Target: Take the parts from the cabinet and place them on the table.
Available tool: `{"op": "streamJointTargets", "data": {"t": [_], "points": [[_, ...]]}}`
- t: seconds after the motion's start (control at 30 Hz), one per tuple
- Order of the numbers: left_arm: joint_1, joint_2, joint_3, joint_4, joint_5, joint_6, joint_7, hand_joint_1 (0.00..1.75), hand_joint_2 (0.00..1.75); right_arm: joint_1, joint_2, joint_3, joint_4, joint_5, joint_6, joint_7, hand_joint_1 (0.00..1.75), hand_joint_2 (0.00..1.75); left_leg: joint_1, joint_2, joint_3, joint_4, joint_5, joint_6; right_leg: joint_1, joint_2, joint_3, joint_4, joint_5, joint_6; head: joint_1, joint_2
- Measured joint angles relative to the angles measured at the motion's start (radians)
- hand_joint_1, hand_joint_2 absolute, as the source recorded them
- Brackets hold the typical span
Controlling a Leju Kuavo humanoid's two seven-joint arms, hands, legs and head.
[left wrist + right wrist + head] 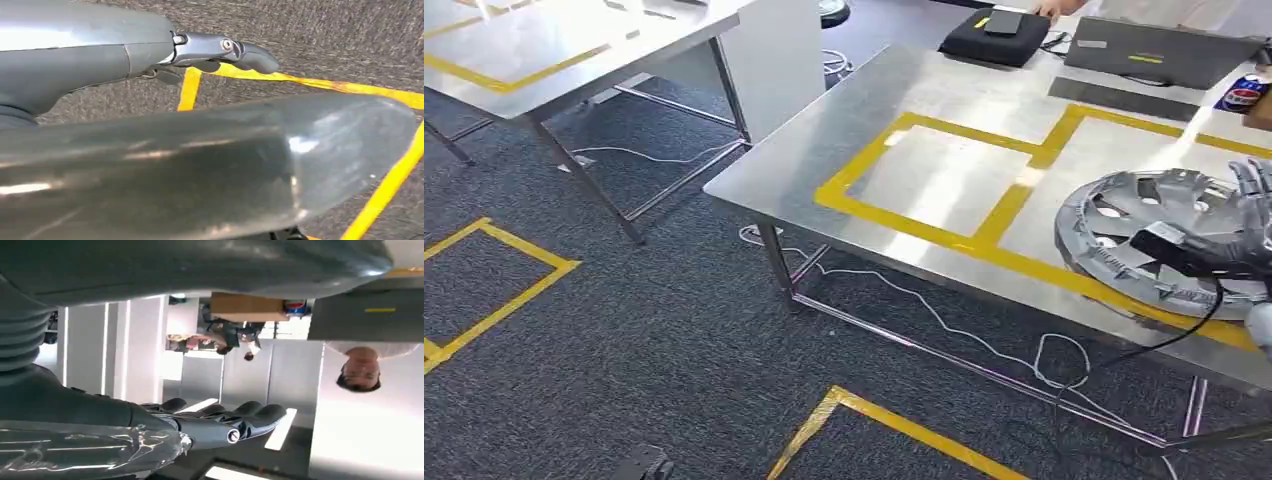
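Silver hubcap (1169,240) lies on the steel table (944,95) near its front edge, right hand (1249,225) open above it; a careless nudge could tip it off. Left wrist view: left hand (220,50) over carpet, fingers extended, holding nothing. Right wrist view: fingers (240,422) extended, holding nothing.

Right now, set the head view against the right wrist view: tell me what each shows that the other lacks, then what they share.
Head view alone: the silver spoked wheel cover lying flat on the steel table across yellow tape lines, grey carpet with a white cable, a second steel table, and a black pouch.

Right wrist view alone: a person seen upside down, white wall panels, a brown box.

Both: the right hand, fingers extended.
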Motion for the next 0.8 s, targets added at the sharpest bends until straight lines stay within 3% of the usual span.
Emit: {"op": "streamJointTargets", "data": {"t": [0.13, 0.23, 0.33, 0.43, 0.5, 0.57, 0.7, 0.8], "points": [[0.005, -0.005, 0.013, 0.000, 0.022, 0.005, -0.019, 0.00, 0.00, 0.117, -0.092, -0.053, -0.221, 0.013, -0.009, 0.055, 0.00, 0.00, 0.000, -0.001, 0.000, 0.000, 0.000, 0.000, 0.000, -0.001, 0.000, 0.000, 0.000, 0.000, 0.000, 0.000], [0.006, -0.011, 0.025, 0.000, 0.030, 0.015, -0.027, 0.00, 0.00, 0.295, -0.146, -0.166, -0.421, 0.046, -0.048, 0.062, 0.00, 0.00, 0.001, -0.002, 0.000, 0.000, -0.003, 0.002, 0.000, -0.003, 0.002, -0.001, -0.002, 0.001, 0.001, 0.000], [0.008, -0.014, 0.030, 0.000, 0.036, 0.024, -0.026, 0.00, 0.00, 0.428, -0.165, -0.271, -0.544, 0.066, -0.074, 0.054, 0.00, 0.00, 0.000, -0.001, 0.000, 0.000, -0.005, 0.000, 0.000, 0.001, 0.001, -0.001, -0.002, 0.001, 0.000, 0.000], [0.006, -0.021, 0.040, 0.000, 0.043, 0.022, -0.002, 0.00, 0.00, 0.606, -0.167, -0.390, -0.667, 0.064, -0.171, 0.011, 0.00, 0.00, 0.001, -0.003, 0.002, 0.000, -0.006, 0.002, 0.001, -0.003, 0.004, -0.002, -0.005, 0.002, 0.001, 0.000], [0.012, -0.025, 0.048, 0.000, 0.054, -0.007, 0.008, 0.00, 0.00, 0.709, -0.134, -0.475, -0.727, 0.007, -0.245, -0.069, 0.00, 0.00, 0.001, -0.003, 0.002, 0.000, -0.007, 0.002, 0.001, -0.002, 0.003, -0.002, -0.005, 0.002, 0.001, 0.000], [0.014, -0.031, 0.052, 0.000, 0.055, -0.009, -0.006, 0.00, 0.00, 0.811, -0.060, -0.591, -0.780, -0.128, -0.280, -0.205, 0.00, 0.00, 0.001, -0.003, 0.002, 0.000, -0.008, 0.002, 0.001, -0.002, 0.004, -0.002, -0.006, 0.002, 0.001, 0.000], [0.016, -0.037, 0.058, 0.000, 0.058, 0.013, -0.014, 0.00, 0.00, 0.867, 0.124, -0.854, -0.810, -0.325, -0.173, -0.479, 0.00, 0.00, 0.001, -0.002, 0.003, 0.000, -0.010, -0.001, 0.001, 0.001, 0.003, -0.002, -0.007, 0.001, 0.000, 0.000], [0.016, -0.039, 0.066, 0.000, 0.065, 0.018, -0.014, 0.00, 0.00, 0.871, 0.222, -1.000, -0.815, -0.354, -0.114, -0.555, 0.00, 0.00, 0.001, -0.001, 0.004, -0.001, -0.010, -0.001, 0.001, 0.002, 0.004, -0.002, -0.007, 0.001, 0.000, 0.000]]}}
